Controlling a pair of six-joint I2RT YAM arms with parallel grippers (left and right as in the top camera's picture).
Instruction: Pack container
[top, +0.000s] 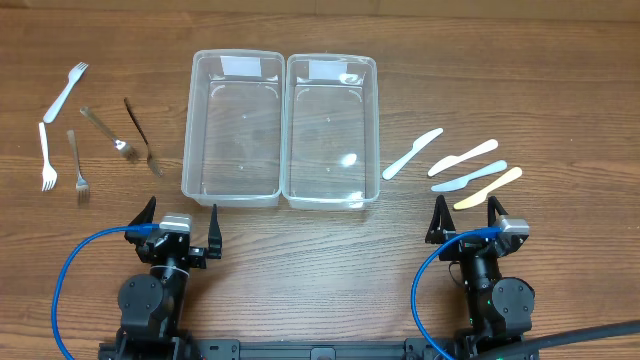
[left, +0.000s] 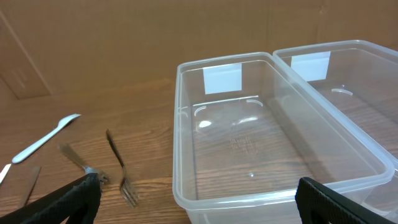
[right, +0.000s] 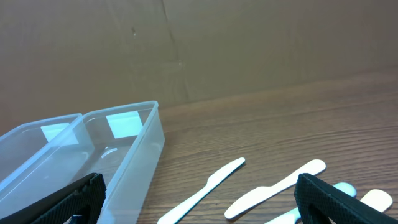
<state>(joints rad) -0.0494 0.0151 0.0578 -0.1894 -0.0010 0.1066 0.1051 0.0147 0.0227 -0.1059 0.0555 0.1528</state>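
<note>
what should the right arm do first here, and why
Probably lower the right gripper toward the yellow plastic knife: its jaws stand open and empty, that knife lies closest in front of it, and the nearby right clear container holds nothing yet.

Bright even light; faint soft shadows; glare spots in right container (top: 349, 159); focus sharp.

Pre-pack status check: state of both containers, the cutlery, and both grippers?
left container: empty, no lid on.
right container: empty, no lid on.
metal forks: three, lying flat, left of containers.
white forks: two, lying flat, far left.
plastic knives: four, lying flat, right of containers.
left gripper: open, holding nothing.
right gripper: open, holding nothing.
</note>
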